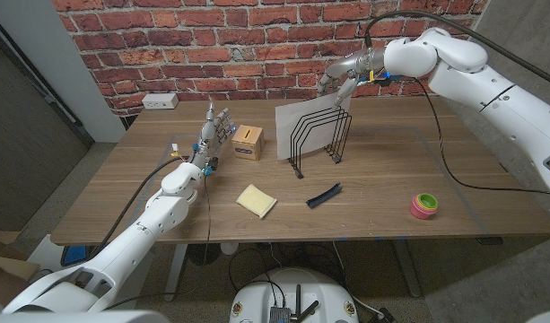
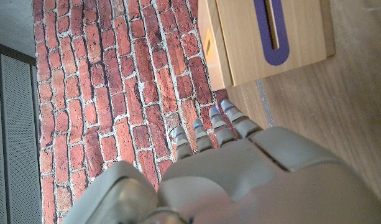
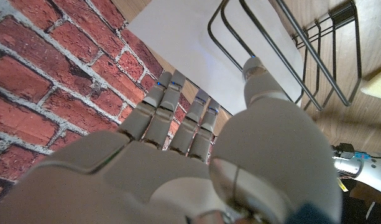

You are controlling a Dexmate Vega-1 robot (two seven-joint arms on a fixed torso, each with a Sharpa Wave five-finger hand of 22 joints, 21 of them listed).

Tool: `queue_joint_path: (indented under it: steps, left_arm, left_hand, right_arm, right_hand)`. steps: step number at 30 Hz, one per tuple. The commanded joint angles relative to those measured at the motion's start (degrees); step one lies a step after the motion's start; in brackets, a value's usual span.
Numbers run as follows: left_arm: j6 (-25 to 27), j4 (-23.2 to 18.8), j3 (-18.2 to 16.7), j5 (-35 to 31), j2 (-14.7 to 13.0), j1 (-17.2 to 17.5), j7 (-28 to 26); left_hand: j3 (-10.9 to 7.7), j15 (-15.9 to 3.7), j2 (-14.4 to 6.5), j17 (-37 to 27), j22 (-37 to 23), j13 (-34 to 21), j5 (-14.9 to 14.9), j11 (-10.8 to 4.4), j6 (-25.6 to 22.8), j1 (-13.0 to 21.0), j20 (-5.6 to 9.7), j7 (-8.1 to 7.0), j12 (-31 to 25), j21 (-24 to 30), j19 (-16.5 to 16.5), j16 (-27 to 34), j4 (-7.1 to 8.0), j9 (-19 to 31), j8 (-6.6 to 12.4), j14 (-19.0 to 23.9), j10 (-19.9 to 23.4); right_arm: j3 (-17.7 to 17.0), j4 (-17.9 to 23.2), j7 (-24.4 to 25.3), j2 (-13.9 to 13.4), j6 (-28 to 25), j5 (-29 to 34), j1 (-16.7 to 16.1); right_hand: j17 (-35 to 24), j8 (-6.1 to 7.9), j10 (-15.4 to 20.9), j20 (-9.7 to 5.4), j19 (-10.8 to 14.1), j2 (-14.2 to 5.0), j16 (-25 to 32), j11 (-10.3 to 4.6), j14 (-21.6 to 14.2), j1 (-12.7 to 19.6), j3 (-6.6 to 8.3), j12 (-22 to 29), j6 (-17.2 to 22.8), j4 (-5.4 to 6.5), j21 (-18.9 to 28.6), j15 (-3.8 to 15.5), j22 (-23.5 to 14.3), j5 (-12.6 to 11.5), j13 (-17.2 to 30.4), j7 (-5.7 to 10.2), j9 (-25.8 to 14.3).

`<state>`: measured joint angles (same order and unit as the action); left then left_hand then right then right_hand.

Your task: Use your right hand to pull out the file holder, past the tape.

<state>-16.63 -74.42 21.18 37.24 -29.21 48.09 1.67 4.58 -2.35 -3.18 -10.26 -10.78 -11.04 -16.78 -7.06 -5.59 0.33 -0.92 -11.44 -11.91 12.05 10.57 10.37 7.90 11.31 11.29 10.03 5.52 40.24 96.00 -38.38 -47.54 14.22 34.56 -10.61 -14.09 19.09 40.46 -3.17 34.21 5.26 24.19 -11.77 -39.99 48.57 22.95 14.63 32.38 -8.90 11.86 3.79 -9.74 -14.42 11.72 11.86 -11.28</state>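
The black wire file holder (image 1: pixel 316 136) stands upright at mid-table with a white sheet (image 1: pixel 301 121) leaning in it. My right hand (image 1: pixel 339 79) hovers at the holder's far top corner, fingers partly curled and holding nothing. In the right wrist view the right hand (image 3: pixel 178 162) reaches toward the sheet (image 3: pixel 178 31), with the thumb beside the wire loops (image 3: pixel 302 56); whether it touches them I cannot tell. My left hand (image 1: pixel 217 126) hovers above the table left of the holder, fingers straight and empty. A pink and green tape roll (image 1: pixel 424 205) lies near the front right.
A wooden box (image 1: pixel 248 142) with a slot sits between my left hand and the holder, close to the left hand (image 2: pixel 240 174) in the wrist view of the box (image 2: pixel 271 37). A yellow sponge (image 1: pixel 257 200) and a black strip (image 1: pixel 324 195) lie in front. A brick wall backs the table.
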Motion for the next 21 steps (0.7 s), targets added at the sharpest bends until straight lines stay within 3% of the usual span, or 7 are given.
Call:
queue_joint_path:
  steps: [1, 21]
  left_arm:
    - [0.0, 0.0, 0.0, 0.0, 0.0, 0.0, 0.0]
    - [0.0, 0.0, 0.0, 0.0, 0.0, 0.0, 0.0]
  left_hand:
    - [-0.01, -0.21, -0.6, -0.2, -0.3, -0.3, -0.2, -0.48, -0.1, -0.1, 0.07, -0.47, -0.4, 0.4, 0.5, 0.4, 0.41, 0.1, 0.23, 0.4, 0.0]
    - [-0.01, -0.25, -0.6, -0.2, -0.3, -0.3, -0.2, -0.40, -0.1, -0.1, 0.04, -0.47, -0.3, 0.4, 0.6, 0.4, 0.41, 0.1, 0.22, 0.4, -0.2]
  right_arm:
    - [-0.1, -0.4, 1.9, 0.3, 0.8, 1.3, -0.5]
    - [0.4, -2.1, 3.7, 1.2, 1.7, 2.2, -0.1]
  right_hand:
    - [0.1, 1.03, 2.2, -4.35, 0.8, -0.48, 0.3, 0.01, -1.7, 0.7, -0.53, 0.2, 2.4, 0.17, -0.1, 9.48, -0.1, 0.1, 0.2, -0.08, -0.3]
    - [-0.9, 3.08, 9.6, -6.21, 2.5, -2.98, 1.8, -0.02, -9.1, 2.6, -1.29, 0.0, 8.4, 0.16, 0.0, 9.72, -0.2, 0.6, 0.2, -0.13, -0.4]
